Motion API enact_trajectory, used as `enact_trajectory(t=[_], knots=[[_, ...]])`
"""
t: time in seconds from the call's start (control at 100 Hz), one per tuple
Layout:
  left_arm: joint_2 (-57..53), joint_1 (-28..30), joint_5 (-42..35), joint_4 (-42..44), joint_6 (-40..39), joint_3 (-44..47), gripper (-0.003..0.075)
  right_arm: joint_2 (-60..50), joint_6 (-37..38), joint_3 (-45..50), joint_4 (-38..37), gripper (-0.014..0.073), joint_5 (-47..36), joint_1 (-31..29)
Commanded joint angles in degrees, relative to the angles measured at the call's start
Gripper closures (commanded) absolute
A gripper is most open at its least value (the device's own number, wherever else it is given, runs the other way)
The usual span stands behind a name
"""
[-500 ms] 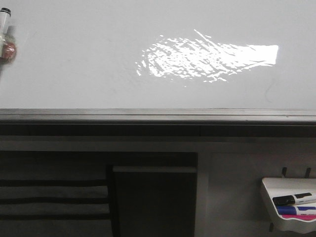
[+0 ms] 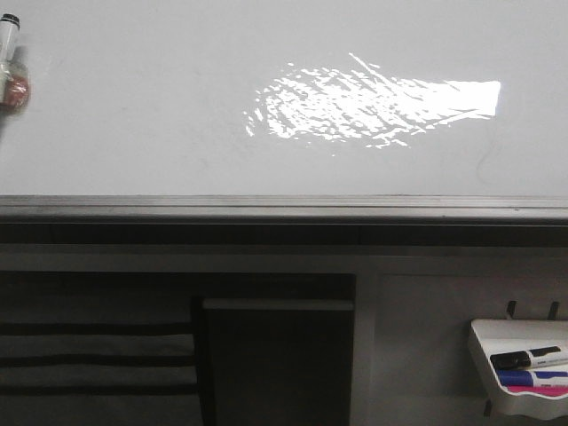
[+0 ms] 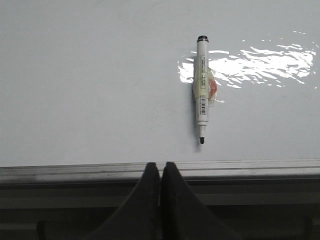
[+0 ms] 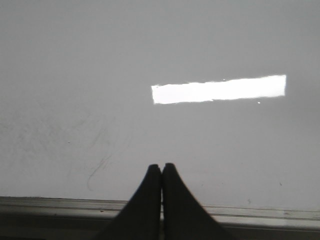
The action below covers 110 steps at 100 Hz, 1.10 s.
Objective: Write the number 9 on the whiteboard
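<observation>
The whiteboard [image 2: 133,133] is a large glossy white board with a grey metal rim [image 2: 266,206] along its near edge. No number 9 shows on it; only a faint thin smudge [image 4: 97,170] marks the surface in the right wrist view. An uncapped white marker [image 3: 201,90] is stuck on the board over a reddish round piece, its black tip toward the rim. It also shows at the far left of the front view [image 2: 7,35]. My left gripper [image 3: 160,164] is shut and empty over the rim, short of the marker's tip. My right gripper [image 4: 161,165] is shut and empty over the rim.
A small white tray [image 2: 484,333] hangs below the board at the lower right and holds a black-capped marker [image 2: 528,358] and a blue and pink one [image 2: 532,380]. A bright glare patch [image 2: 373,106] lies on the board. Dark panels sit below the rim.
</observation>
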Motion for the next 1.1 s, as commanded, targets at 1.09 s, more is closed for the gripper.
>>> enact_trajectory(t=[1.09], knots=[[16.23, -0.84, 18.3, -4.94, 0.09, -33.14, 0.0741, 16.12, -0.43, -26.98, -4.17, 0.0666, 23.0, -0.28]])
